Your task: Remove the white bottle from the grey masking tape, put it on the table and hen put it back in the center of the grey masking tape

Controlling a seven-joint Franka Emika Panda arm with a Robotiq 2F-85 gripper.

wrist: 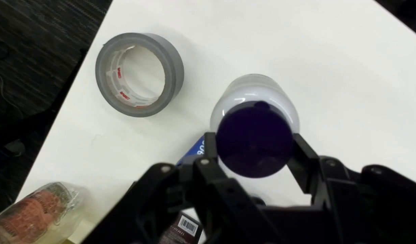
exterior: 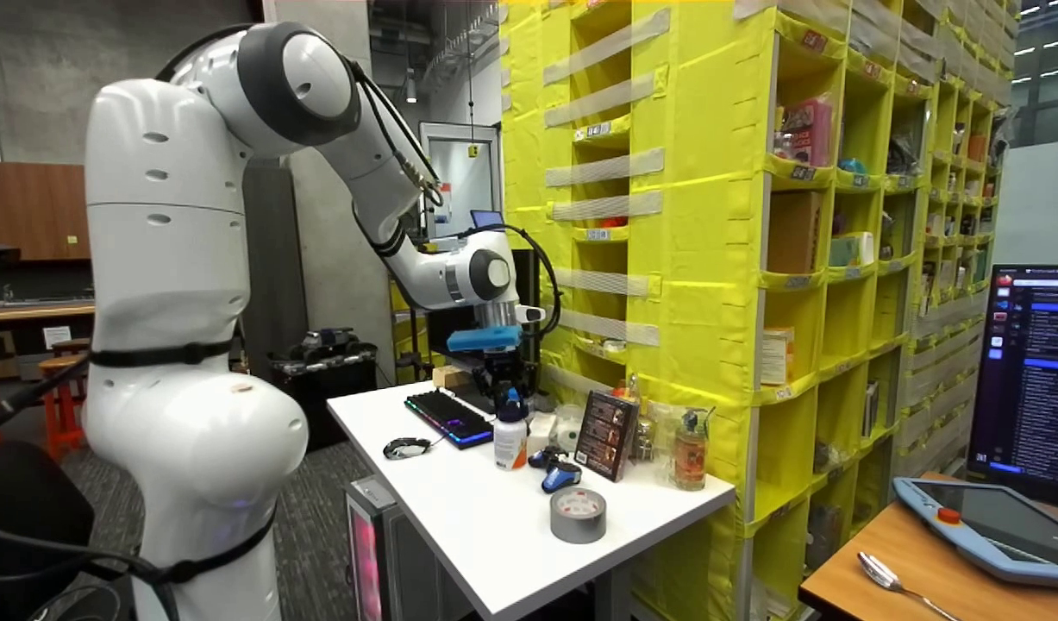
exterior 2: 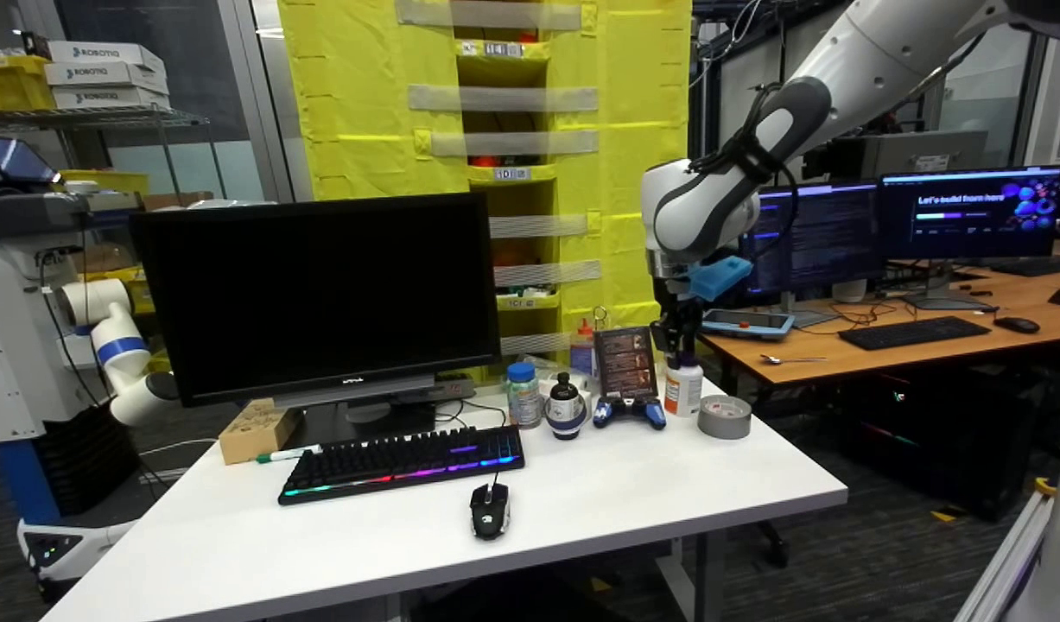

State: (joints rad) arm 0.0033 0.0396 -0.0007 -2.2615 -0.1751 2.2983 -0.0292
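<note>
Jaws gripped, by its top, the short white dark-capped plastic-looking bottle [exterior: 510, 444], its long axis upright, apparently held above the white rectangular table [exterior 2: 616, 484]. The low grey ring-shaped masking tape [exterior: 579, 522] lay near, up and left of the jaws in the wrist view; that sideways offset probably governed the coming move.

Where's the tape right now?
In the wrist view, the tape lies upper left, flat on the table near its edge, left of the white bottle.
</note>
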